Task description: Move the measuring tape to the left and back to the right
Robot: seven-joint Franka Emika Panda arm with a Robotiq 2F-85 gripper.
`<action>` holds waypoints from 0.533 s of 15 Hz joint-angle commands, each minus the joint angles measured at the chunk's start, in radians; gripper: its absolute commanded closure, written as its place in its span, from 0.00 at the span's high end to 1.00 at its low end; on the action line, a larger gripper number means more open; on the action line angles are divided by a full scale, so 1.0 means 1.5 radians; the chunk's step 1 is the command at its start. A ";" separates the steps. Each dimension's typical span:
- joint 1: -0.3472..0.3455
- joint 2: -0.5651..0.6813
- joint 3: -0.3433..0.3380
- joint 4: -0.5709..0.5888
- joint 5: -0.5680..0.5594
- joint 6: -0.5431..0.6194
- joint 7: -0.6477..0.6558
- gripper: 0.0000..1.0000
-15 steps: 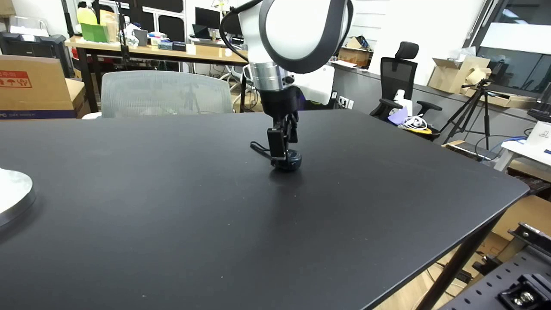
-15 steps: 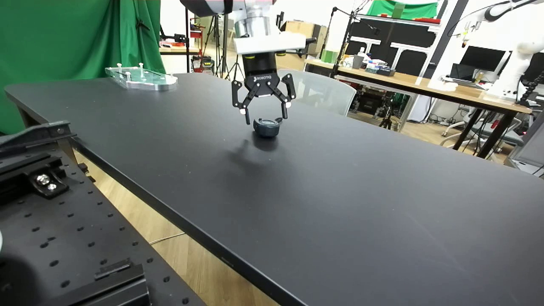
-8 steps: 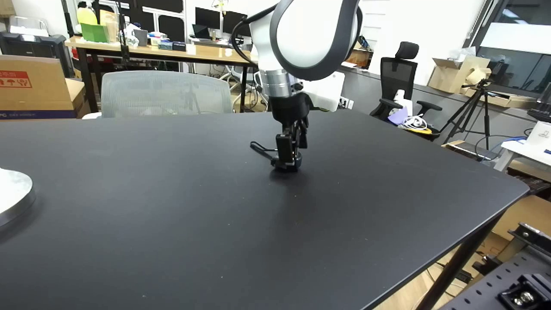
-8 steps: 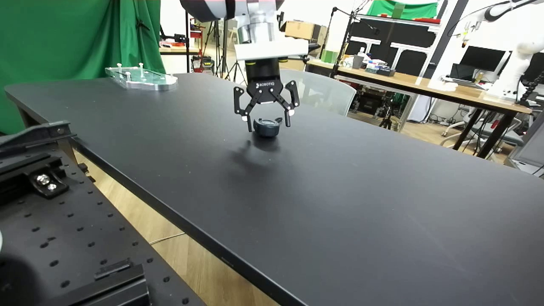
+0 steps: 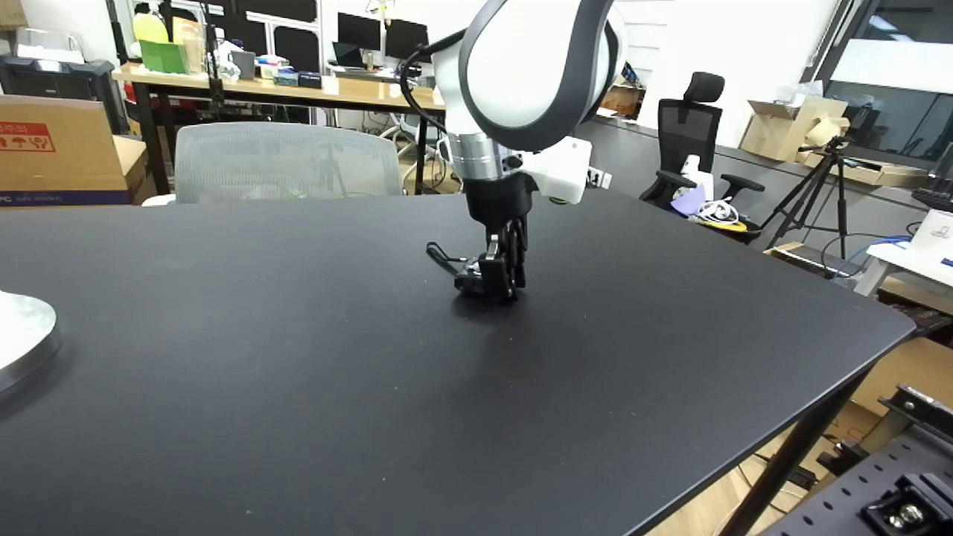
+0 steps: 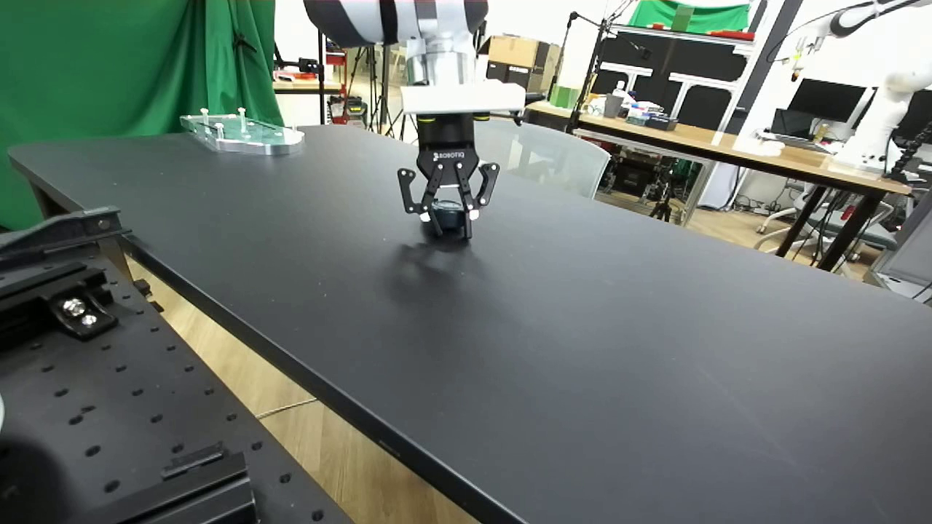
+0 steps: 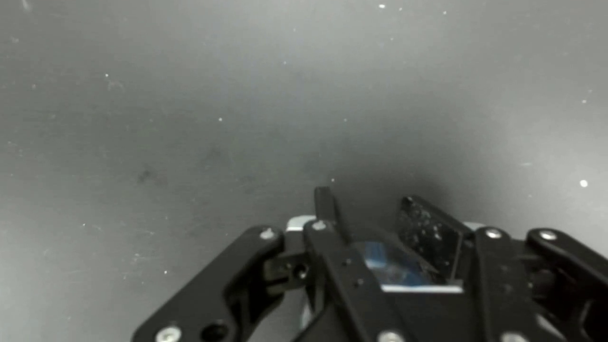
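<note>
Wrist view puts my gripper (image 7: 366, 194) low over the dark table (image 7: 190, 118); in an exterior view I see its fingers (image 6: 467, 227) closing on the measuring tape (image 6: 449, 217) from both sides. Its strap (image 5: 442, 260) juts out; whether the measuring tape is lifted, I cannot tell.

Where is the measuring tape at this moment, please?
In an exterior view, the measuring tape is on the dark table, showing between the fingers, left of the grey chair in that picture.
</note>
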 commanded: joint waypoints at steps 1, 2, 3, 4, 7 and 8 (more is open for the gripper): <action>-0.002 0.005 -0.001 0.015 0.003 0.003 -0.014 0.11; 0.000 0.001 -0.003 0.015 -0.002 0.002 -0.016 0.03; 0.002 -0.004 -0.004 0.014 -0.004 0.002 -0.016 0.01; 0.005 -0.008 -0.004 0.013 -0.009 0.002 -0.017 0.40; 0.005 -0.020 0.004 0.013 -0.004 -0.003 -0.036 0.41; 0.006 -0.025 0.007 0.013 -0.004 -0.006 -0.042 0.47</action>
